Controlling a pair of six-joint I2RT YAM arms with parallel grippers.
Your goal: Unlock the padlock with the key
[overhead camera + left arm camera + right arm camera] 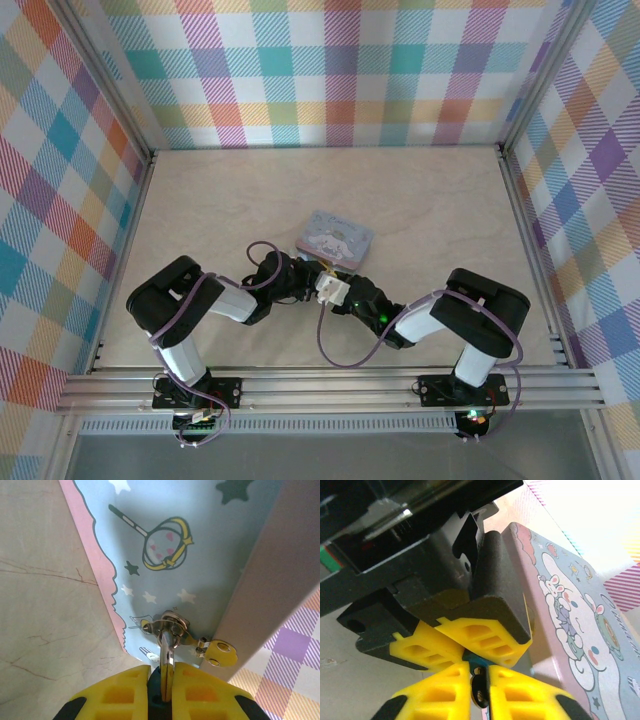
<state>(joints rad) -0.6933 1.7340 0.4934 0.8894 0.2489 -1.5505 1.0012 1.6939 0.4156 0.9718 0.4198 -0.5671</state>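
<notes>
Padlock (476, 660), tiny and blue, in the pinch of the left gripper (162, 675), yellow fingers (120, 690) pressed onto it from both sides. Silver shackle (166, 647) up out of that pinch, with a metal ring (170, 622) at its top and, off the ring, a small yellow riveted plate: part of the tin's latch. Nose to nose with it, right gripper (479, 680), fingers (435, 695) nearly together on a thin dark piece (479, 694) with a hole, just beside the blue body; part of the padlock or the key, impossible to tell. All of this over the middle of the surface (430, 200), on the near side of the cartoon-printed tin (335, 240), both arms bent inward from the near edge
</notes>
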